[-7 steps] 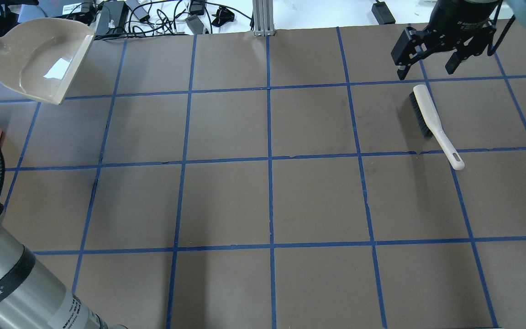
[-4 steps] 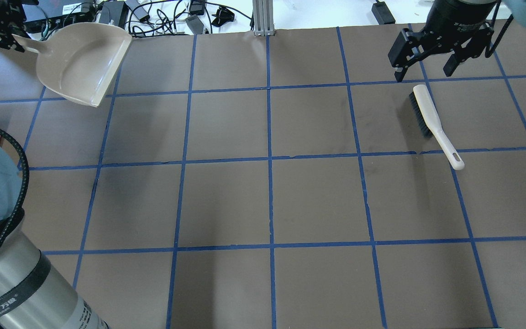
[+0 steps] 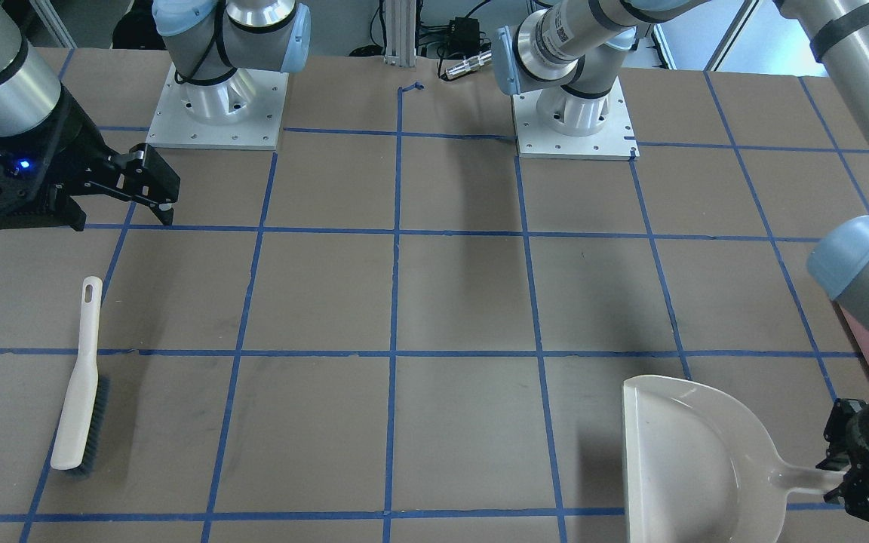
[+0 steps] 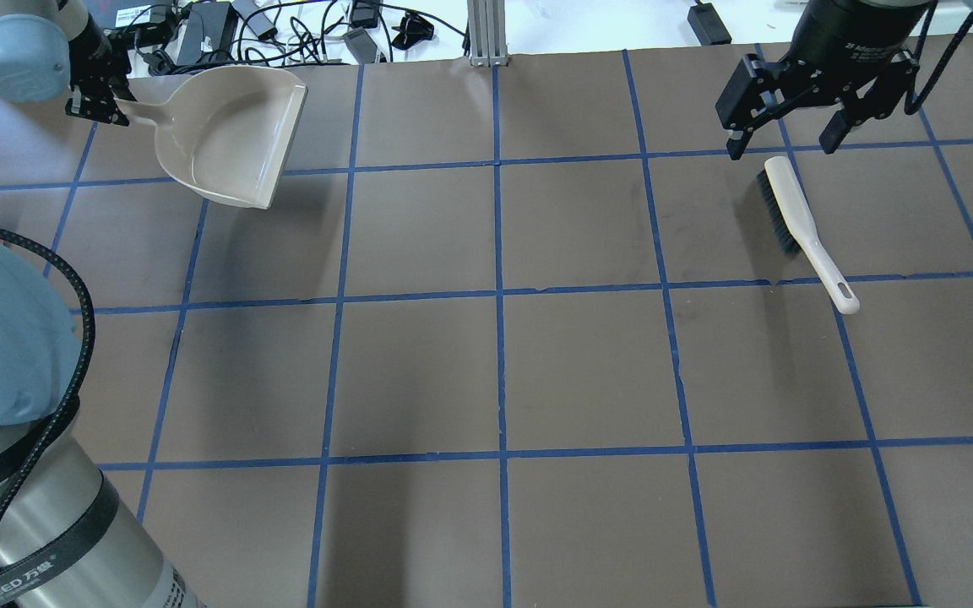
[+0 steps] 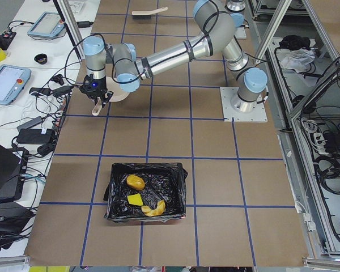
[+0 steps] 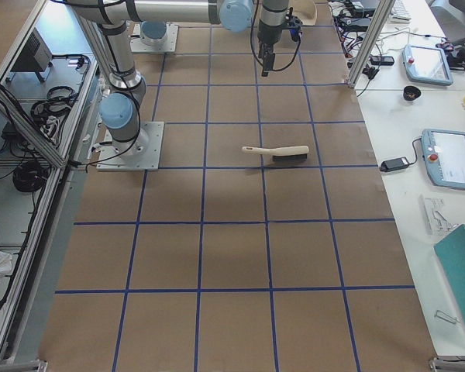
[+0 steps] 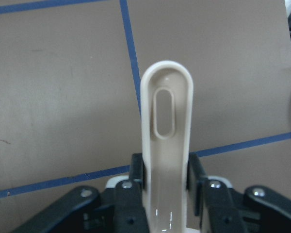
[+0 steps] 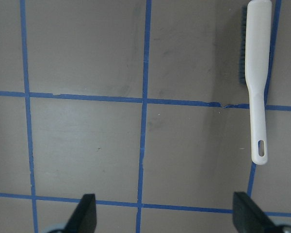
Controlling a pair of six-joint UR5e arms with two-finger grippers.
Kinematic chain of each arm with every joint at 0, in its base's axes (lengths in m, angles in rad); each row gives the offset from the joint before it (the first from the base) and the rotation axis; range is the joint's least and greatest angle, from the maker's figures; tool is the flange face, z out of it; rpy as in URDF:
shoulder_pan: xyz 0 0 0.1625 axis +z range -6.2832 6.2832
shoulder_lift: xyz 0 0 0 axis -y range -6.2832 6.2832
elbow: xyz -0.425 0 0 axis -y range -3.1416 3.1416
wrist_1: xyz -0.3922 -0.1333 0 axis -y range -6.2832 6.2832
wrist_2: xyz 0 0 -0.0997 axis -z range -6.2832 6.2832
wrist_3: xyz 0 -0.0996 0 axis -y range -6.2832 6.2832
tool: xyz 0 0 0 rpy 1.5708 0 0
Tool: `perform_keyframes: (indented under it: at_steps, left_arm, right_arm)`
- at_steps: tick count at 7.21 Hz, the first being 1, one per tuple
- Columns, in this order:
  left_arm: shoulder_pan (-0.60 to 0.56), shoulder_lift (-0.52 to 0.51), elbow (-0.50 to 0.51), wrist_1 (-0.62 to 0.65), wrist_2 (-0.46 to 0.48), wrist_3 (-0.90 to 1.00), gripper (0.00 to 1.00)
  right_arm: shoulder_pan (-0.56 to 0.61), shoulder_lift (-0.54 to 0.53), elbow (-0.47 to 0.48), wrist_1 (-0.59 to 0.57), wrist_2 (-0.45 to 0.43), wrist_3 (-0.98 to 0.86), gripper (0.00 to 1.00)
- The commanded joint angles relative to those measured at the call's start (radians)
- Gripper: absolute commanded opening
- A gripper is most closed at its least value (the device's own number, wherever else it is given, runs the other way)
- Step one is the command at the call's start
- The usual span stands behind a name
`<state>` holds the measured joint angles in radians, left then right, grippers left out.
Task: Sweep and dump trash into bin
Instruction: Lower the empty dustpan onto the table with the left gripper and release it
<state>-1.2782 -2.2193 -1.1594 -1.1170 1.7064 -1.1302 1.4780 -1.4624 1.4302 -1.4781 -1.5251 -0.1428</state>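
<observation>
Trash (image 5: 135, 182) lies inside the bin (image 5: 171, 174). Well apart from the bin, the left gripper (image 4: 98, 103) clamps the dustpan (image 4: 229, 135) handle. The right gripper (image 4: 782, 142) hangs spread, empty; the brush (image 4: 793, 213) lies farther off.

The brown tabletop (image 4: 419, 371) is marked into squares by blue tape (image 4: 499, 371). A brush (image 4: 795, 211) lies on its side on the robot's right half, bristles facing sideways, with its handle crossing a tape line (the hanging hole sits just past it). Toward the end on the robot's left stands the bin (image 5: 147, 166), set over a tape crossing. White plates (image 3: 178, 132) under the arm bases lie along the robot's edge.
</observation>
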Motion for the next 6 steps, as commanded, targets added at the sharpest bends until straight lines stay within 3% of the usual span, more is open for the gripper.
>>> perform_keyframes:
  at_steps: [1, 3, 6]
  left_arm:
    - [-0.049, -0.031, 0.013, 0.006, 0.025, -0.136, 0.00]
    - [-0.076, -0.069, 0.015, 0.028, 0.033, -0.222, 0.00]
    - [-0.130, -0.080, -0.008, 0.020, 0.103, -0.278, 0.00]
  right_arm:
    - [0.008, 0.002, -0.001, -0.001, -0.001, 0.014, 1.00]
    - [0.044, 0.004, 0.001, -0.001, -0.073, 0.022, 1.00]
    - [0.050, 0.005, 0.012, -0.001, -0.064, 0.028, 1.00]
